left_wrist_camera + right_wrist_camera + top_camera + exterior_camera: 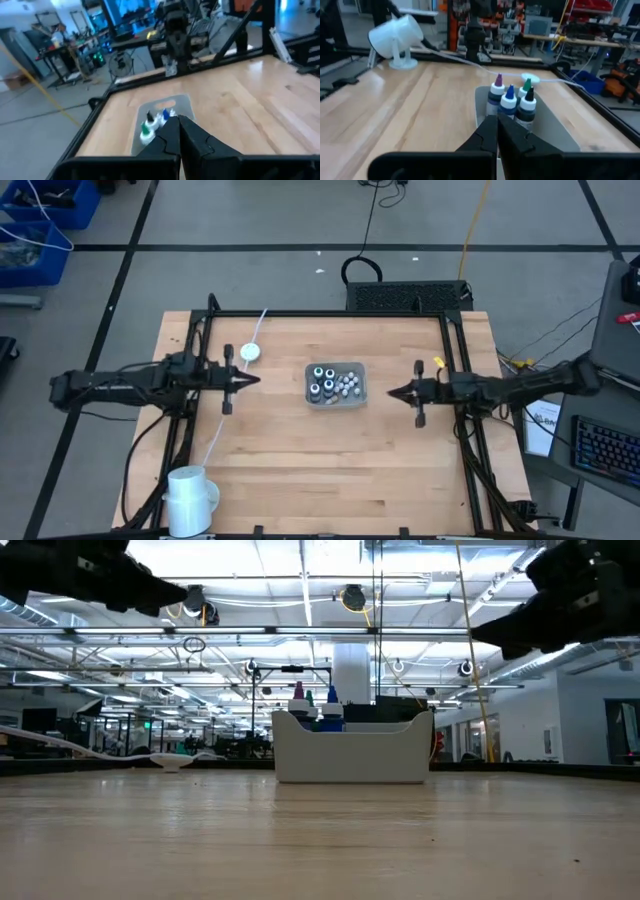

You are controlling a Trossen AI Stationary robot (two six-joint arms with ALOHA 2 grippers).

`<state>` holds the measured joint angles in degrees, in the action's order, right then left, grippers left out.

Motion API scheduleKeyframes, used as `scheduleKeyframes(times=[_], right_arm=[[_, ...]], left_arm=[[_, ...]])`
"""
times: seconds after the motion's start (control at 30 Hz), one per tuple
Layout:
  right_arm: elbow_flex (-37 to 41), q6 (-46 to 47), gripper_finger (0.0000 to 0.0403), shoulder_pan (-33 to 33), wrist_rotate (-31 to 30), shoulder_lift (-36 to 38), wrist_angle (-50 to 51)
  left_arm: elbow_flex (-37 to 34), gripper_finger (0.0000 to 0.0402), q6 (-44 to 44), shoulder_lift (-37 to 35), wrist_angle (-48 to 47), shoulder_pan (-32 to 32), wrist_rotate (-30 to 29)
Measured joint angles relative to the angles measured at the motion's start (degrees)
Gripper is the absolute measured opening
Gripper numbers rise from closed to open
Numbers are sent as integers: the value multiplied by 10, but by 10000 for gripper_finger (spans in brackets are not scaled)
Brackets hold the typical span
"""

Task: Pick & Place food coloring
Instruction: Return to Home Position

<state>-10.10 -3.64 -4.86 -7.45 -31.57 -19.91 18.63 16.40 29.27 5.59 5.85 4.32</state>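
High view: the grey tray [359, 367] sits at the centre of the table, and the food coloring [321, 381] stands inside it, grouped toward the left arm's end. The left gripper [252, 379] and right gripper [395, 392] face the tray from opposite sides, both well apart from it. A white cable [222, 423] runs under the left arm from a white disc [249, 352] to a white fixture [190, 498] at the table's near corner. Low view: the tray rests flat, with coloured bottle tips showing above its rim. Both arms appear only as dark shapes in the upper corners, clear above it. Left wrist view: I see this pincer's fingers pressed together, holding nothing and aimed at the tray. Right wrist view: the same condition here, fingers pressed together and empty, with four bottles upright and touching one another. Placement looks complete to me. The remaining hazards, in my judgement, are the left arm catching the cable and dragging the disc into the tray, or a low sweep by either arm knocking the tray. These narrow bottles would tip easily.
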Motion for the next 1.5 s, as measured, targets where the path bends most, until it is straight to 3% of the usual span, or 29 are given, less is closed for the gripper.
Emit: scheduleKeyframes(times=[0.13,0.4,0.57,0.73,0.9,1.03,1.13,1.27,1.5], right_arm=[[25,8,0,0,1,80,27],[65,30,0,29,0,182,41],[69,48,0,54,2,191,53],[69,62,0,71,24,192,58],[70,62,0,81,42,192,53],[73,67,0,92,46,195,48],[92,73,0,100,45,204,28],[92,84,0,120,45,216,72],[92,85,0,135,47,234,88]], left_arm=[[-1,1,-5,-54,-43,7,-2],[-48,1,-5,-133,-10,16,20],[-108,1,-25,-137,65,33,52],[-163,1,-54,-137,164,62,137],[-181,1,-81,-137,165,93,146],[-181,1,-89,-137,170,103,198],[-181,1,-79,-137,154,104,191],[-181,1,-75,-137,126,104,176],[-181,1,-73,-138,111,103,115]])
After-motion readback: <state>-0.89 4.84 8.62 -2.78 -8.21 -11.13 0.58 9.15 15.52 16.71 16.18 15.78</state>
